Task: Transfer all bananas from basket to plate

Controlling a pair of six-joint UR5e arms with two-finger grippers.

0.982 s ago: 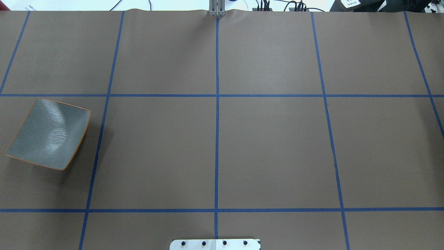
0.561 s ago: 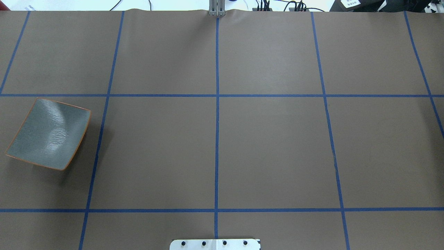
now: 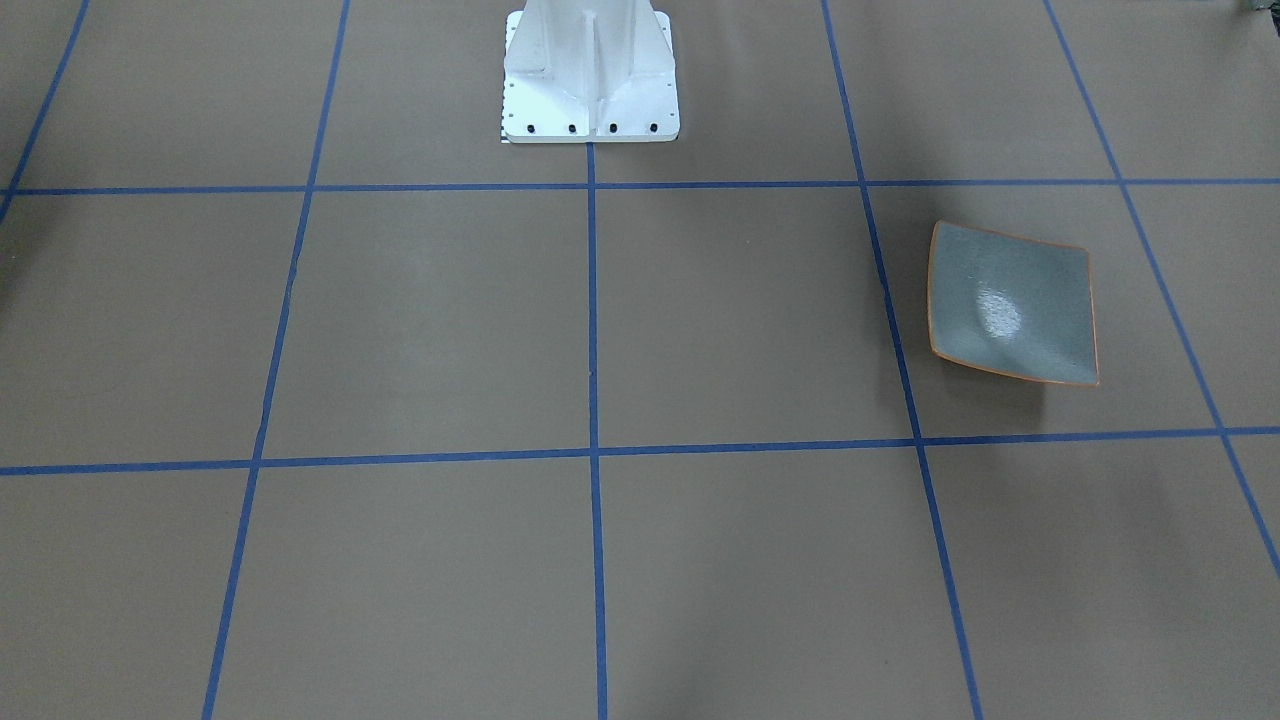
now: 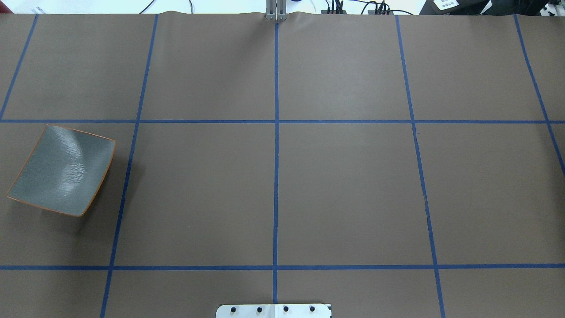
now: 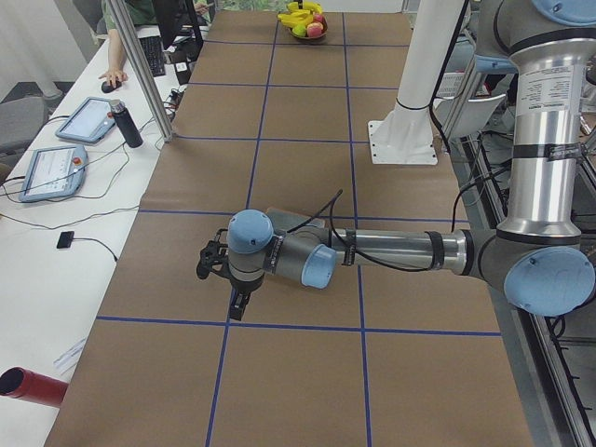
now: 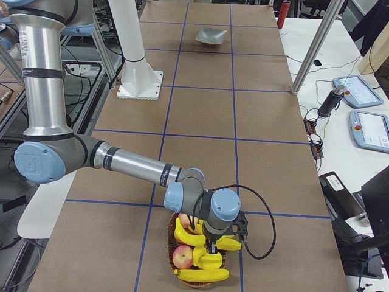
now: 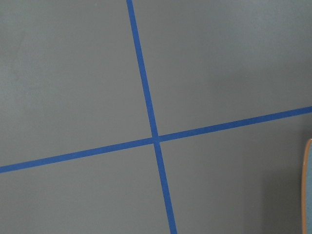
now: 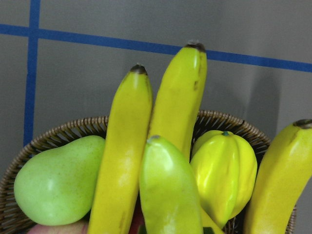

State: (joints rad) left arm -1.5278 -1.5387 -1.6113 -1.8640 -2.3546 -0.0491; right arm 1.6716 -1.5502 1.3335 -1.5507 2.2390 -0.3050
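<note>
Right tool (image 6: 212, 246): points down over the basket, just above the fruit; whether it is open or closed cannot be told.
Bananas (image 8: 179, 102): directly beneath the right tool, lying in the basket, with two tips reaching past its rim.
Basket (image 8: 68, 127): woven, under the right tool, also holding a green pear (image 8: 58, 185).
Left tool (image 5: 238, 301): low over the desk (image 4: 344, 185), near a blue tape crossing (image 7: 156, 139); its state cannot be told.
Plate (image 4: 62, 170): on the desk just beside the left tool, well apart from the right tool.

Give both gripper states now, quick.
Left gripper: cannot tell, side view only.
Right gripper: cannot tell, side view only; it hangs over the basket.
</note>
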